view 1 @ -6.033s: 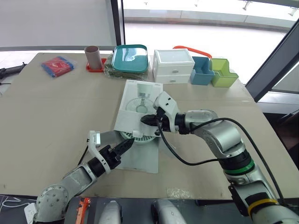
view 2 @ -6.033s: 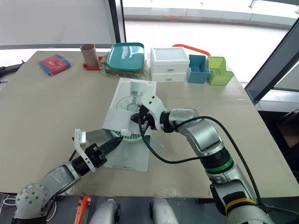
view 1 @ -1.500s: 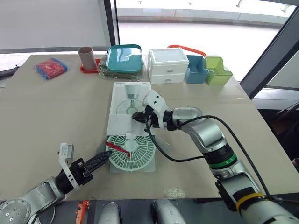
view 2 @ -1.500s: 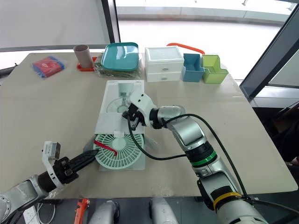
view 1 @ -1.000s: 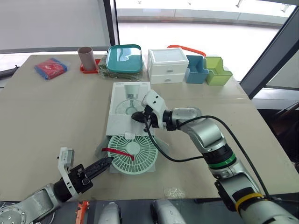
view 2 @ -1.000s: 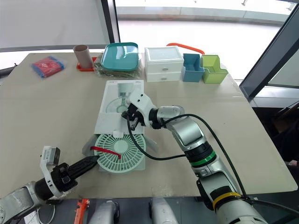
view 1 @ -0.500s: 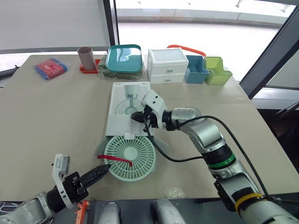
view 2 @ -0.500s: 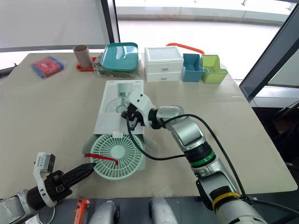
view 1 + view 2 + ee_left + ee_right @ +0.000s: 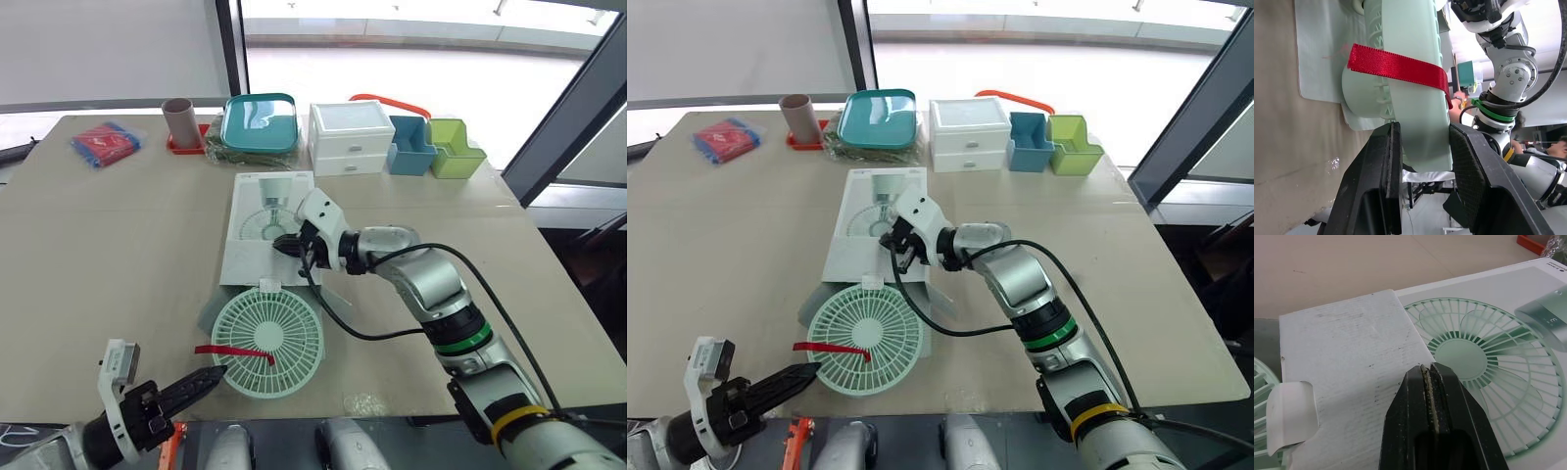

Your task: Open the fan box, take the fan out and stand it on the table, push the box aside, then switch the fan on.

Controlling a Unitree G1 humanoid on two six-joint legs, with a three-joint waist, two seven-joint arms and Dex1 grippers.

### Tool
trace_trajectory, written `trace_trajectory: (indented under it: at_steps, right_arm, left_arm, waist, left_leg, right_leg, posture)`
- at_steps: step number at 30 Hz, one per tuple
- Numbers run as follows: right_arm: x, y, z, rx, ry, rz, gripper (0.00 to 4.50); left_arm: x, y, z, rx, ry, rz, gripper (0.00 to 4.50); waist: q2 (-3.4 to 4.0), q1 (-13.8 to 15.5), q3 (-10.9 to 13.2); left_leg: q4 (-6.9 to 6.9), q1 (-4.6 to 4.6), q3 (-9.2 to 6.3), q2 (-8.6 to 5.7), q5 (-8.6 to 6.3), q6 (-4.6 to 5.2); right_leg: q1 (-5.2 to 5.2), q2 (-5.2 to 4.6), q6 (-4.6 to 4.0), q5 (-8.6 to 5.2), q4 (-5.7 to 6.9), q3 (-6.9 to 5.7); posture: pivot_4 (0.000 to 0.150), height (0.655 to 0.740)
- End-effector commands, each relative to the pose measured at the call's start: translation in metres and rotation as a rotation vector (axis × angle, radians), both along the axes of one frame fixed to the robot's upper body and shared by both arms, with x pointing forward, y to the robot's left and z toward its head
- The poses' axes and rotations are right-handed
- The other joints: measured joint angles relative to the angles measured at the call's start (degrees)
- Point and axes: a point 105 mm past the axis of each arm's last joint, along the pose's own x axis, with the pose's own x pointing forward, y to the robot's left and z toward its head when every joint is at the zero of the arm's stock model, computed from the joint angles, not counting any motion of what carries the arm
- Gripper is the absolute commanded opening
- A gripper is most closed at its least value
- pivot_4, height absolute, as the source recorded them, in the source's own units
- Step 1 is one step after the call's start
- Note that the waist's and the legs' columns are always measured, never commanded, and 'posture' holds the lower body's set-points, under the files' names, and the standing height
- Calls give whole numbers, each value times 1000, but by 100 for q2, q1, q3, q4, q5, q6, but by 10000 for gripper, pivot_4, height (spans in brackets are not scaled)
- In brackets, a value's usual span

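Note:
The white fan box [image 9: 257, 230] lies flat mid-table with a fan pictured on its lid. My right gripper [image 9: 283, 245] is shut, its tips [image 9: 1430, 366] pressed down on the box's near flap. The pale green fan [image 9: 267, 340] lies flat, its head outside the box and its stand end still inside, close to the table's front edge, with a red ribbon [image 9: 230, 351] across it. My left gripper [image 9: 217, 373] is at the fan's near-left rim. In the left wrist view its fingers [image 9: 1390, 161] sit either side of the fan's edge [image 9: 1418, 98], shut on it.
A grey flap of the box lies under the fan's far-left side. Along the table's far edge stand a brown tube [image 9: 178, 121], teal plates [image 9: 260, 119], a white drawer unit [image 9: 348, 138], a blue bin [image 9: 412, 146] and a green bin [image 9: 457, 148]. A red-blue packet [image 9: 103, 142] lies far left.
My left gripper has drawn back toward the table's front edge, and the fan's head has slid out of the box with it. The right gripper has stayed on the box.

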Motion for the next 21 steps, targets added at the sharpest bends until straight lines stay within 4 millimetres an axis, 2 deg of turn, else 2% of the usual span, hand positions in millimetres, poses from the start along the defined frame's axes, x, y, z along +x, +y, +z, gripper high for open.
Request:
trace_trajectory:
  at_steps: [1,10,11,13,21]
  right_arm:
    - [5,-7,-6,-23,7,-41,0]
    - [6,-7,-5,-28,1,-44,0]
    - [6,-7,-5,-28,1,-44,0]
    - [5,-8,-5,-29,0,-44,0]
    - [6,-9,-6,-32,0,-46,0]
  left_arm:
    - [-12,-2,-10,34,56,-42,13855]
    - [-19,-3,-8,8,46,-78,13855]
    - [-20,-2,-13,30,54,-87,13855]
    - [-19,0,-19,53,65,-89,13855]
    - [-12,3,-22,96,-4,-91,13855]
  waist:
    - [1,0,0]
    - [0,0,0]
    - [0,0,0]
    - [1,0,0]
    - [0,0,0]
  left_leg:
    - [-1,0,0,0,0,0]
    - [-2,0,1,0,0,0]
    - [-2,0,1,0,0,0]
    - [-2,0,1,0,0,0]
    - [-3,0,1,-3,0,0]
  right_leg:
    - [0,0,0,0,0,0]
    - [-1,-1,0,-2,-1,0]
    - [-1,-2,0,-2,-1,0]
    - [-1,-2,0,-2,-1,0]
    - [1,-5,0,-2,-3,-1]
  posture:
    - [1500,7400]
    - [1500,7400]
    - [1500,7400]
    - [1500,7400]
    - [1500,7400]
